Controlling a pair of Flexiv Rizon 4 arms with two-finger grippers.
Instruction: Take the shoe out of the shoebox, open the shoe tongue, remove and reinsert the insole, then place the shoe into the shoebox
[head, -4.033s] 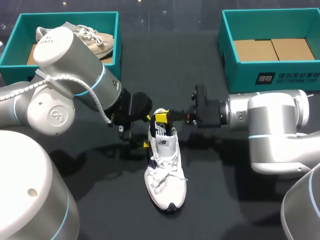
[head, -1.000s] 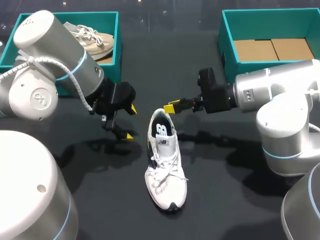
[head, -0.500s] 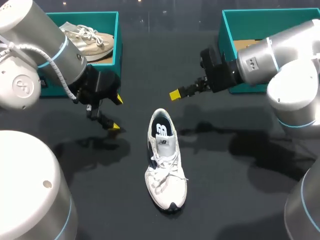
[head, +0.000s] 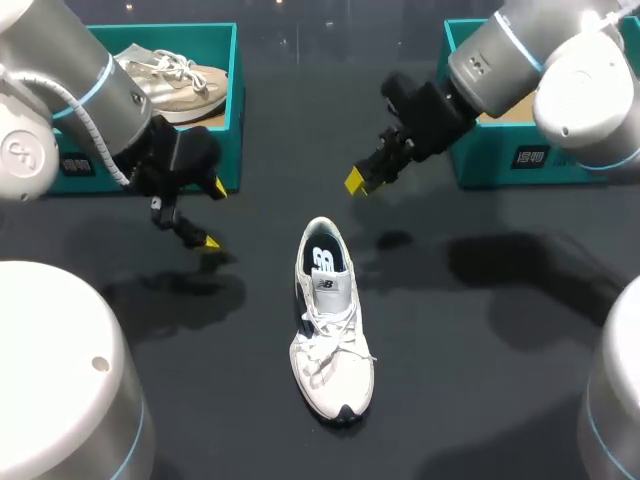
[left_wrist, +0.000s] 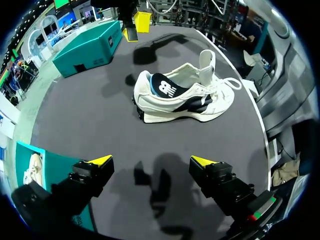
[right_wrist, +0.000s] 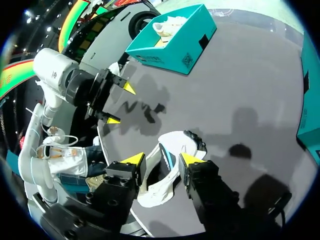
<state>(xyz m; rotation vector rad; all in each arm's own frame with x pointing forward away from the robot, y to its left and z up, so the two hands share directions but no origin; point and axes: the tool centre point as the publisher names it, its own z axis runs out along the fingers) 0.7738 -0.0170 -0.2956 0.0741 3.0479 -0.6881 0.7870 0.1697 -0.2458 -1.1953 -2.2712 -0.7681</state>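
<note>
Sneaker (head: 330, 320), white, lies flat in the middle of the table (head: 470, 350), toe to the near edge, heel to the far edge. Its tongue (head: 329, 286) stands up and the dark insole (head: 322, 256) sits inside. So I think the insole part is done and the last step is next: putting the shoe in a box.

The left gripper (head: 213, 216) and the right gripper (head: 356, 181) hang above the table, well apart from the shoe, fingers apart and holding nothing. One must come down and pinch the heel.

The teal shoebox (head: 540, 155) at the far right corner has only cardboard in it. The other shoebox (head: 232, 110), at the far left corner, holds a beige shoe (head: 170, 78). The shoe must be lifted over the box wall.
</note>
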